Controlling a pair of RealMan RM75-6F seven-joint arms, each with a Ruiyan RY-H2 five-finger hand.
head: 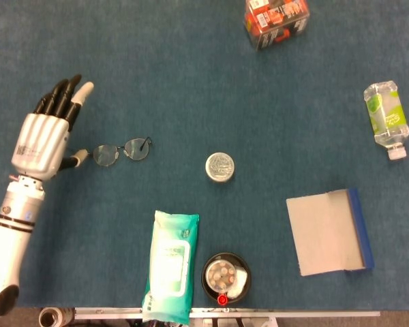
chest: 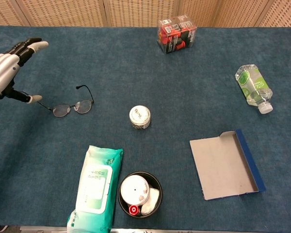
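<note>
Evidently the left hand [head: 42, 139] held nothing: its fingers [head: 63, 97] were stretched out and apart, pointing away from the robot, with the thumb jutting sideways toward the glasses [head: 121, 150]. In the chest view the same hand [chest: 5, 68] sat at the far left edge of the frame, its thumb tip just beside the near temple arm of the glasses [chest: 72, 106] but, as far as could be told, not touching it. The right hand did not appear in either view.

The glasses lay flat on the blue table [head: 191, 82], lenses side by side, one temple arm folded out behind them. They lay left of a small round tin [head: 219, 167] and above a green pack of wipes [head: 171, 264].

By the look of them, the glasses were light, thin-framed and easily bent, with lenses that would smear or scratch. Wire this fine lying flat on cloth offers little to get under, so a sound hold would probably be a gentle pinch at the bridge or on the frame rim beside a lens, not on the lens faces nor far out on a springy temple arm.

Elsewhere stood a black bowl [head: 225, 278], a grey folder with a blue edge [head: 327, 231], a plastic bottle [head: 384, 117] on its side, and a red-and-black box [head: 276, 20].
</note>
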